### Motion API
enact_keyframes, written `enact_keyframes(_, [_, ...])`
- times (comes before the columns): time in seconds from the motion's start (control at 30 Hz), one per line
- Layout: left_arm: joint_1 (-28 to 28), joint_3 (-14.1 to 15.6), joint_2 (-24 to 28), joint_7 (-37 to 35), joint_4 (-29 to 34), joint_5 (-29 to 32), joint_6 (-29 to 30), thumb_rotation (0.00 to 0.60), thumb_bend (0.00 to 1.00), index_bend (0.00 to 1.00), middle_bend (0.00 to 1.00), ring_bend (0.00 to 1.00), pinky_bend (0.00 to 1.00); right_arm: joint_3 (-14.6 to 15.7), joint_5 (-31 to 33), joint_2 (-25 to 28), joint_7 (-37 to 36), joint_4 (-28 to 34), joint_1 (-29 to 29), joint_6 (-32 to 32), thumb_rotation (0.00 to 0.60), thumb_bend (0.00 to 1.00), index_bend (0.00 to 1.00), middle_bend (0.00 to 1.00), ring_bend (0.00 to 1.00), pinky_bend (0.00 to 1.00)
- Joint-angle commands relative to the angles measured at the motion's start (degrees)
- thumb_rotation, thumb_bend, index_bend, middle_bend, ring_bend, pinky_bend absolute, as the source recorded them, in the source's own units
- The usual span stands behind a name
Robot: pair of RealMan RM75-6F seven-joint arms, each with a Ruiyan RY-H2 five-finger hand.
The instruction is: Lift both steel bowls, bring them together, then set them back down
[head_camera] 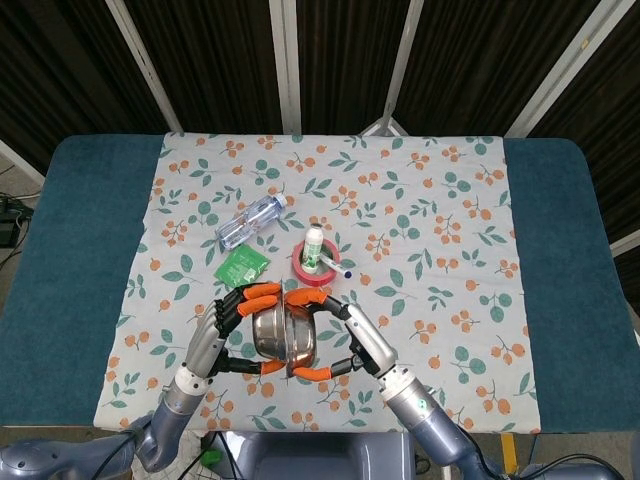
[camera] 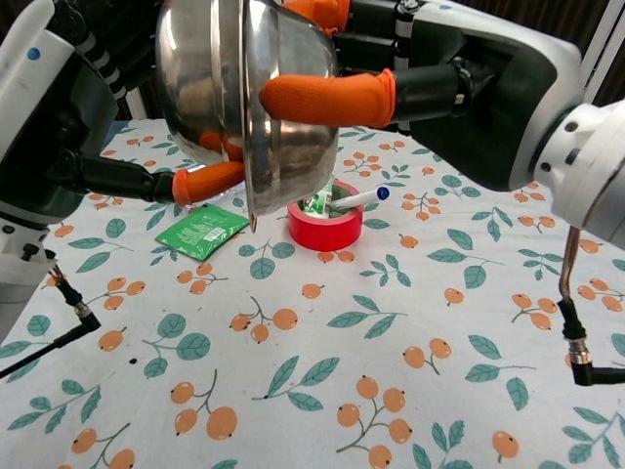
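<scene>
Two steel bowls hang in the air above the front of the floral cloth (head_camera: 430, 200), tipped on edge with their rims pressed together. My left hand (head_camera: 222, 328) grips the left bowl (head_camera: 268, 335) with orange-tipped fingers over its back. The right bowl (head_camera: 303, 345) is held the same way by my right hand (head_camera: 355, 342). In the chest view the left bowl (camera: 200, 73) and right bowl (camera: 293, 147) fill the upper left. There my left hand (camera: 68, 127) and right hand (camera: 459, 78) close around them from either side.
Just behind the bowls stands a red tape roll (head_camera: 312, 268) holding a small white bottle (camera: 315, 202) and a pen (camera: 359, 198). A green packet (head_camera: 243, 264) and a clear water bottle (head_camera: 250, 222) lie to the back left. Blue table surface (head_camera: 90, 230) flanks the cloth.
</scene>
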State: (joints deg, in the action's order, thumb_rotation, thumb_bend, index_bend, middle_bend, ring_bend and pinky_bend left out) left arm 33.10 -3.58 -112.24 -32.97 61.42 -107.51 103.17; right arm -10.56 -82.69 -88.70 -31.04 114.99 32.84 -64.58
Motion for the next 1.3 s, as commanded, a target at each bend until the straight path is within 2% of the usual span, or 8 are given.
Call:
enact_keyframes(0.03, [0.2,-0.3,0.1,0.3,-0.6,0.2,0.2,0.6,0.0,0.21,0.18,0.24,0.33,0.0,0.0,0.2,0.0,0.0,0.0,0.0,0.6,0.17,0.55,0.31,0.49,0.51])
enact_keyframes(0.27, [-0.3,-0.9,3.5,0.7,0.3,1.3,0.8,0.6,0.0,0.21,0.18,0.24,0.33,-0.4,-0.6,3.5,-2.3,-0.6,-1.3,-1.3,0.6,0.17,0.55,0.31,0.49,0.51])
enact_keyframes(0.57, [-1.6,-0.7,9.9,2.1,3.8,1.0,2.9,0.6,0.0,0.21,0.18,0.24,0.33,-1.2,-2.7,11.2,-11.6,-2.6,-3.5,-3.3,0.6,0.17,0.56,0.31,0.49,0.51])
enact_keyframes(0.73, [-2.0,-0.5,11.3,1.6,4.6,1.5,2.8,0.6,0.0,0.21,0.18,0.24,0.33,-1.0,-4.4,14.1,-16.2,-4.1,-4.0,-3.7,0.6,0.17,0.55,0.31,0.49,0.51])
enact_keyframes(1.1, [-0.8,-1.6,4.9,-4.8,-1.9,4.6,0.9,0.6,0.0,0.21,0.18,0.24,0.33,-0.7,-6.2,15.7,-17.1,-4.1,-3.0,-3.3,0.6,0.17,0.55,0.31,0.49,0.51])
enact_keyframes(1.3, [1.0,-1.2,-0.4,-6.0,-4.5,3.0,1.4,0.6,0.0,0.21,0.18,0.24,0.33,-1.1,-4.9,14.9,-15.6,-3.3,-2.1,-2.8,0.6,0.17,0.56,0.31,0.49,0.51])
